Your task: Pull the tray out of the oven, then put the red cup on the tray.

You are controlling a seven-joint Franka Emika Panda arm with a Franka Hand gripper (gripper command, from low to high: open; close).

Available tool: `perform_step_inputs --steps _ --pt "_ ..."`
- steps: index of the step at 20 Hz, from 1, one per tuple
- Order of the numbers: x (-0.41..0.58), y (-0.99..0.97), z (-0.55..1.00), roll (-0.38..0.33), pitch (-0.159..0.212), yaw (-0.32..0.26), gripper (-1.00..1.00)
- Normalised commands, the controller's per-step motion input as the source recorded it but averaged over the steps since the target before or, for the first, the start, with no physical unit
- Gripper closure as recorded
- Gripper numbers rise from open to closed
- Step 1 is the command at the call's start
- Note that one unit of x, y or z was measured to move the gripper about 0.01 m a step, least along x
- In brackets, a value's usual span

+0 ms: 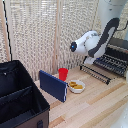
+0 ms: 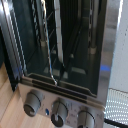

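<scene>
The oven (image 1: 117, 55) sits at the exterior view's right edge, door (image 1: 95, 71) dropped open toward the bench (image 1: 95, 107) middle. The tray (image 1: 111, 62) lies flat at its mouth, bars running front to back. The cup (image 1: 63, 74) stands upright on the bench, just beside a bowl (image 1: 76, 86) and a blue box (image 1: 53, 85). The arm (image 1: 95, 42) hangs before the oven; whether the tool is spread, I cannot tell. A black case (image 1: 20, 97) stands left.

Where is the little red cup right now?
In the exterior view, the red cup stands on the wooden table, between the blue book and the white bowl.
</scene>
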Motion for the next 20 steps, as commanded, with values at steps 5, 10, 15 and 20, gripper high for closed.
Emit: perform_step_inputs --steps 5,10,15,20 --pt "0.024 -0.72 -0.12 0.037 0.011 0.055 -1.0" --pt "0.009 -0.7 0.1 0.153 0.006 0.061 -1.0" --pt "0.063 -0.59 0.1 0.152 0.02 0.044 -1.0" --pt "0.131 -0.49 0.02 0.177 0.068 0.032 1.0"
